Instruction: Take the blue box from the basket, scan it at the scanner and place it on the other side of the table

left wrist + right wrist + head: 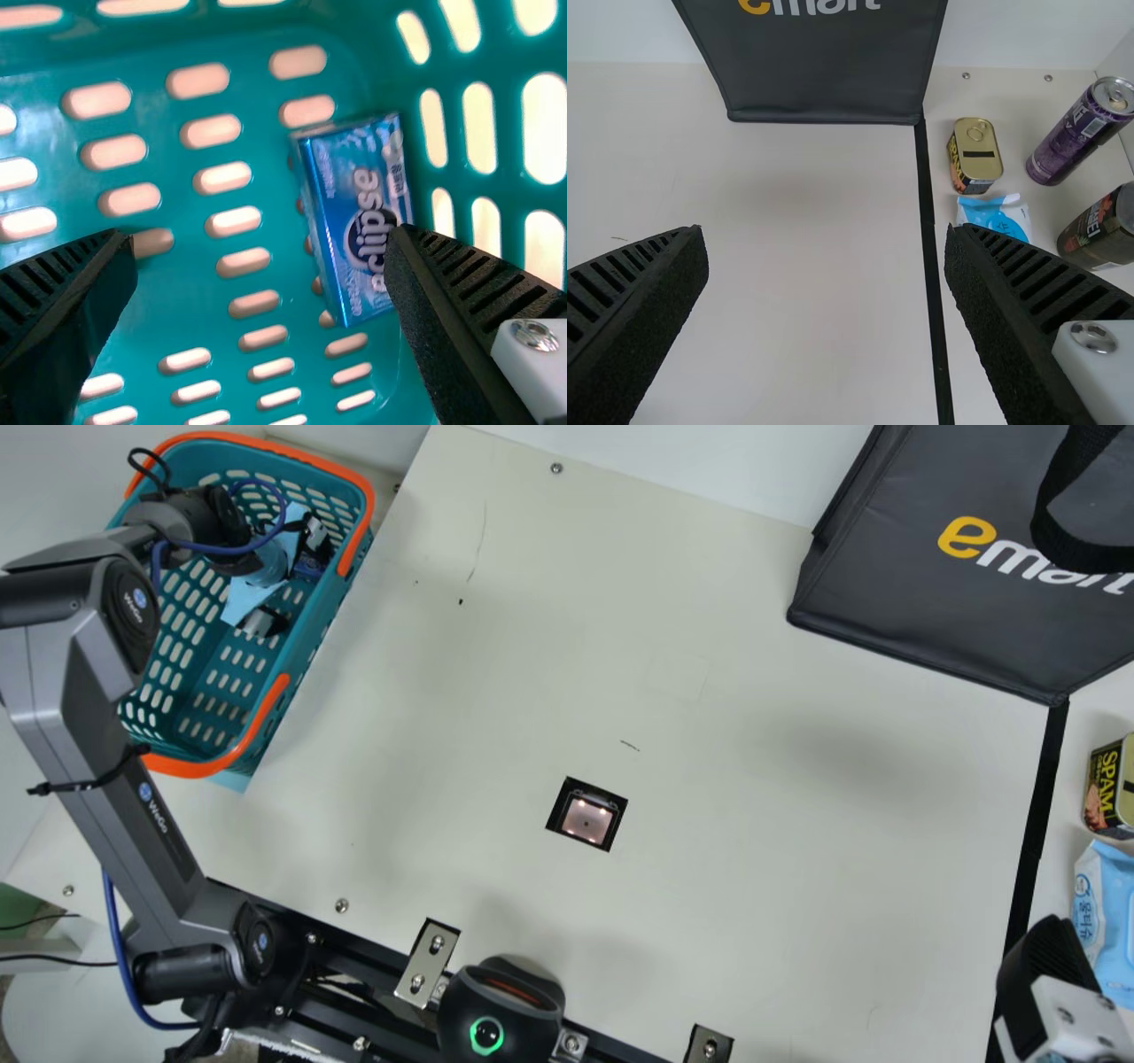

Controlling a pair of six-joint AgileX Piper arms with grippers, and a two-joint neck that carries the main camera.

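The left gripper (291,584) is reaching down into the teal basket (199,769) at the far left corner of the table (753,921), and its two fingers stand spread, with nothing between them that they hold. The blue box (354,208) lies on the basket's bottom, near one corner, just beside one finger, but I cannot tell if they are touching. At the right edge of the main view, the right gripper (1045,957) is also spread and has nothing in its grip, near the black strip (1036,824).
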